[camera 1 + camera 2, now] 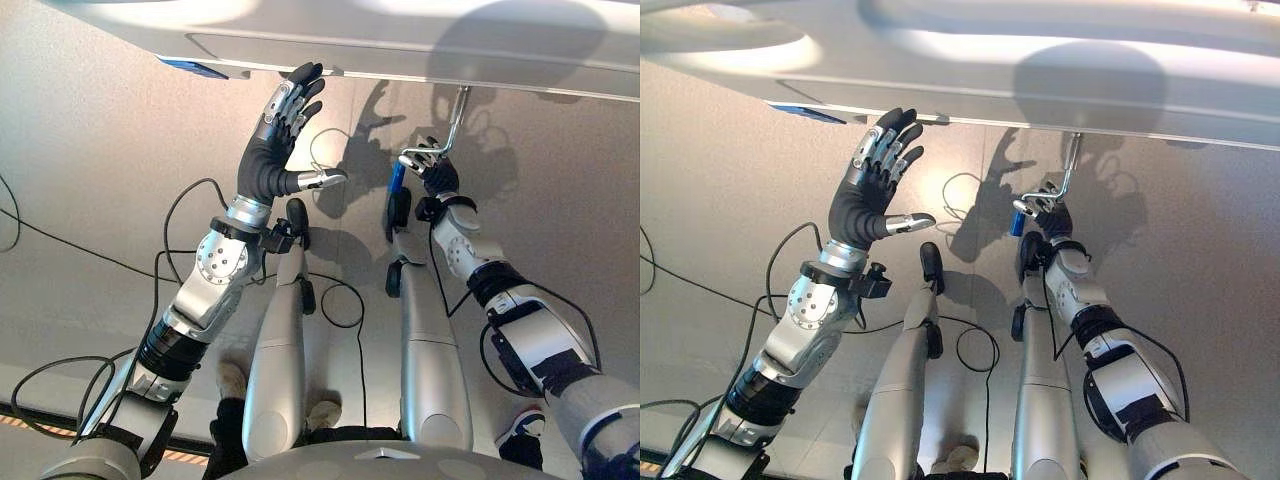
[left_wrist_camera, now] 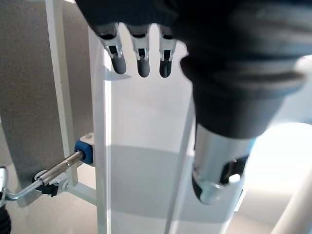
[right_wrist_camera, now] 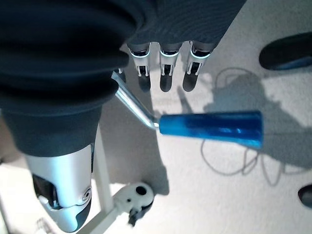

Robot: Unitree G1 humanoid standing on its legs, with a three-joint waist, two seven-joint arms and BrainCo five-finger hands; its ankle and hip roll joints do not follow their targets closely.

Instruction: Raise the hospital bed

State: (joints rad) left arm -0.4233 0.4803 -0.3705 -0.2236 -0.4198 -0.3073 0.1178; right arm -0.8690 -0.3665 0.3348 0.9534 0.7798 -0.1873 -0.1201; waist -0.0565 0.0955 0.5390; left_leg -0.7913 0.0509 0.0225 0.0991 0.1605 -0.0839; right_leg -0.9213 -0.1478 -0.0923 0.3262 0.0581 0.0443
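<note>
Steel crank [image 1: 455,118], blue grip [image 3: 210,128], under white bed [image 1: 400,40]

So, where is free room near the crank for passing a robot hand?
Bare floor lies open left of the left robot hand, which is raised against the bed edge. It is crowded around the crank handle, where the right robot hand sits.

Light grey floor [image 1: 90,150], person's white shoes [image 1: 232,380] on floor, red-trimmed shoe [image 1: 520,425] at right
</note>
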